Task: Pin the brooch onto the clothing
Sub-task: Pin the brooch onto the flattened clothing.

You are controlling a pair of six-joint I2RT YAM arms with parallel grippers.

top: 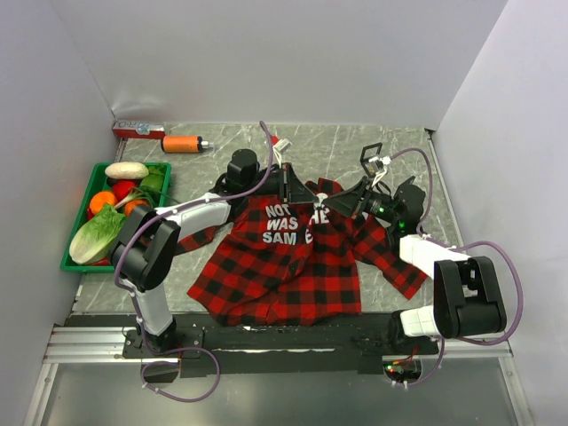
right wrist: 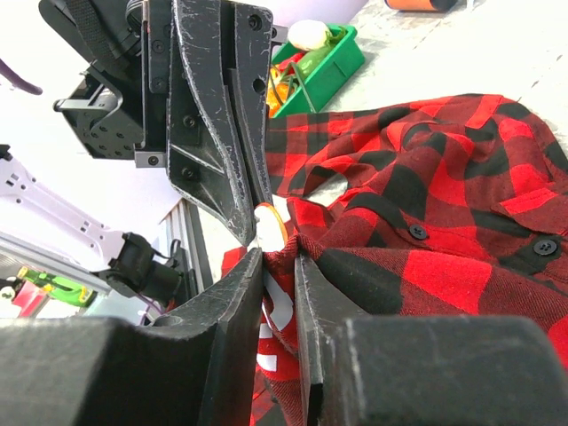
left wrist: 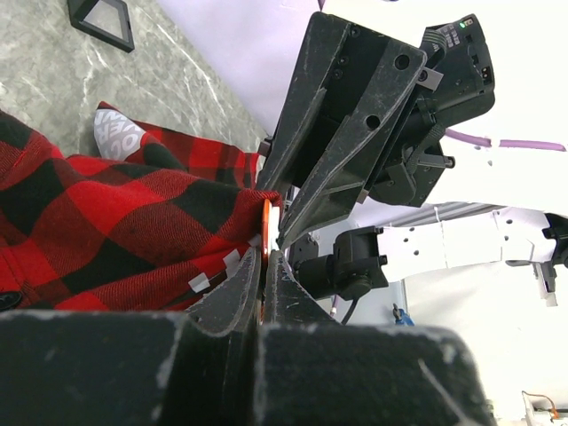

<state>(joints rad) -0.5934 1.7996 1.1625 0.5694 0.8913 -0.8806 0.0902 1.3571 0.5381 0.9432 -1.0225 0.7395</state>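
Note:
The clothing (top: 284, 266), a red-and-black plaid shirt with white lettering, lies spread on the table with its chest pulled up where my two grippers meet. My left gripper (top: 297, 197) is shut on the brooch (left wrist: 264, 232), a small white disc with an orange rim (right wrist: 272, 225), held against the raised fold of fabric (left wrist: 106, 222). My right gripper (right wrist: 280, 257) faces it and is shut on that fold of shirt (right wrist: 444, 222), just below the brooch. In the top view the brooch shows between the grippers.
A green basket (top: 80, 257) of vegetables stands at the left. An orange bottle (top: 182, 143) and a red box (top: 138, 130) lie at the back left. A black four-sided frame (top: 371, 153) sits behind the right arm. White walls close in three sides.

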